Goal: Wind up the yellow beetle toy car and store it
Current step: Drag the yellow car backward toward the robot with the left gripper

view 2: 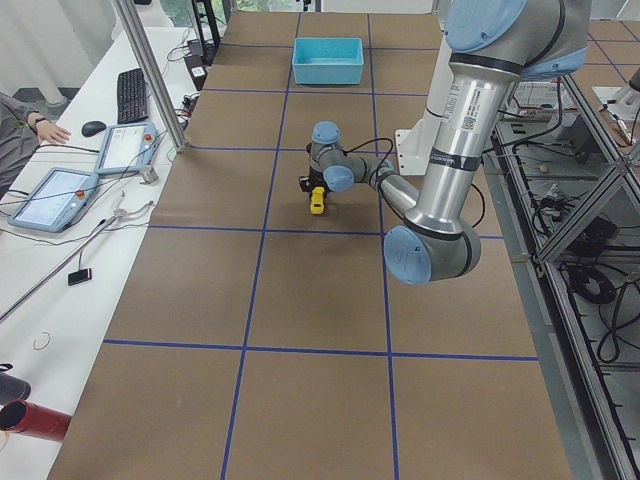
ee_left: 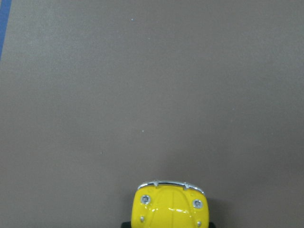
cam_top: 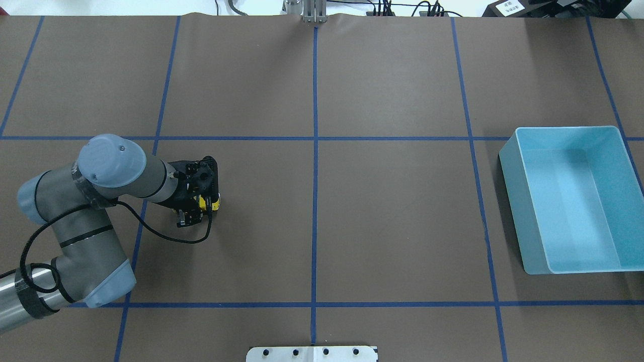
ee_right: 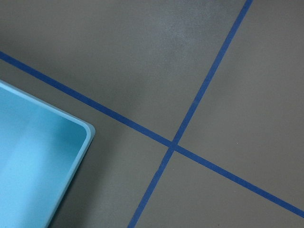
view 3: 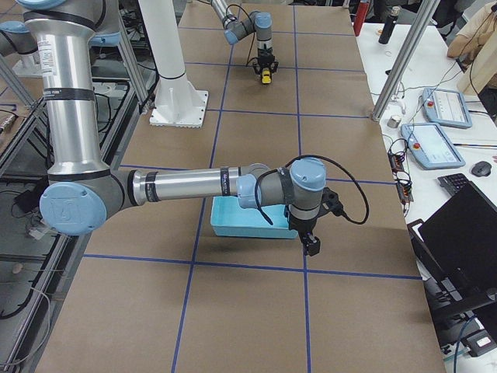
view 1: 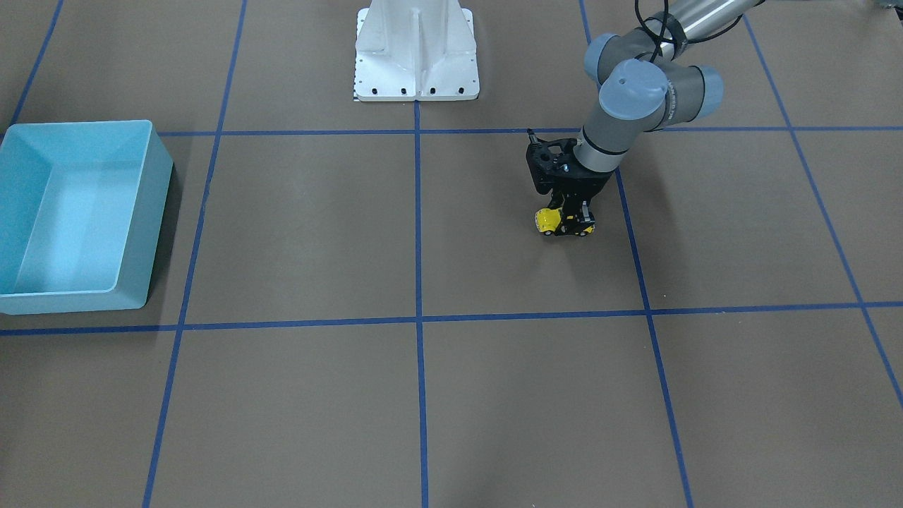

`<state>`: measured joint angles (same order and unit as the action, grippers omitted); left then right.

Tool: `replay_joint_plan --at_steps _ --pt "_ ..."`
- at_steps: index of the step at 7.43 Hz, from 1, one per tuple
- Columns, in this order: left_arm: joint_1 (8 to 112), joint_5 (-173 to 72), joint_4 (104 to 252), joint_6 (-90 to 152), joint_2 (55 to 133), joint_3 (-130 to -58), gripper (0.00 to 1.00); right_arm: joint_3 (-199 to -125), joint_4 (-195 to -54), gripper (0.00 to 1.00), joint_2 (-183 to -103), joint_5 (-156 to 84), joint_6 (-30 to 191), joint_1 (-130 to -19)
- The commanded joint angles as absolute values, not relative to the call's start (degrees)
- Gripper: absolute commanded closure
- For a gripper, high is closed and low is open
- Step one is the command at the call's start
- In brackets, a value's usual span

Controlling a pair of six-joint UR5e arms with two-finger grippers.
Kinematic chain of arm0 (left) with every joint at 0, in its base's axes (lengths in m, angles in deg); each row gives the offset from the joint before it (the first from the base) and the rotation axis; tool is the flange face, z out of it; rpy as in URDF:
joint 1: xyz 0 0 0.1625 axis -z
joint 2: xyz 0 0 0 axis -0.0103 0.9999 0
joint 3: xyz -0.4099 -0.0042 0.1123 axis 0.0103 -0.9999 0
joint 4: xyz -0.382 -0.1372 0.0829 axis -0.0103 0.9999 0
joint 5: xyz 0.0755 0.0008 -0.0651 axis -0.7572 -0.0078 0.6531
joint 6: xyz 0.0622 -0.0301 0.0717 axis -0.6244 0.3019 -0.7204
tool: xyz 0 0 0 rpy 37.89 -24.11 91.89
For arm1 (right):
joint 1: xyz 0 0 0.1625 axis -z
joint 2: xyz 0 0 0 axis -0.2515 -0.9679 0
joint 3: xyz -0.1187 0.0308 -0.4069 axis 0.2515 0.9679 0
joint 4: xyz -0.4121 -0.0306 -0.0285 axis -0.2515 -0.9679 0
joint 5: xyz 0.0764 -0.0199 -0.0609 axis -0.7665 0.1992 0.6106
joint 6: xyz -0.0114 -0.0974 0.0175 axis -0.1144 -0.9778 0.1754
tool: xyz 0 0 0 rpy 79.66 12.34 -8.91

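The yellow beetle toy car rests on the brown table on my left side, small and glossy. My left gripper points down over it, its black fingers closed on the car's sides. From overhead, only a sliver of the car shows beside the gripper. The left wrist view shows the car's yellow hood and silvery bumper at the bottom edge, with just the black fingertips visible beside it. My right gripper shows only in the exterior right view, beside the blue bin, and I cannot tell its state, open or closed.
The blue bin stands empty far on my right side; it also shows in the front view and its corner in the right wrist view. Blue tape lines grid the table. The white robot base stands at the near edge.
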<state>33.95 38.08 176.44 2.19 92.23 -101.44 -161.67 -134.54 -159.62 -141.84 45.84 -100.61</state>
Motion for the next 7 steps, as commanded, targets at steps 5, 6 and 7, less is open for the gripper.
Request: replay_joint_plan --at_steps 5,6,7 --pt "35.83 40.81 184.19 2.08 86.29 -101.30 1.00 -161.70 -134.17 0.00 -159.53 -141.91 45.84 -100.61" --pt "35.92 40.90 184.47 2.08 86.19 -101.13 1.00 -161.70 -133.73 0.00 -159.45 -141.82 45.84 -100.61" --pt "36.18 41.59 184.47 2.08 85.93 -101.12 1.00 -161.70 -133.72 0.00 -159.53 -141.91 45.84 -100.61"
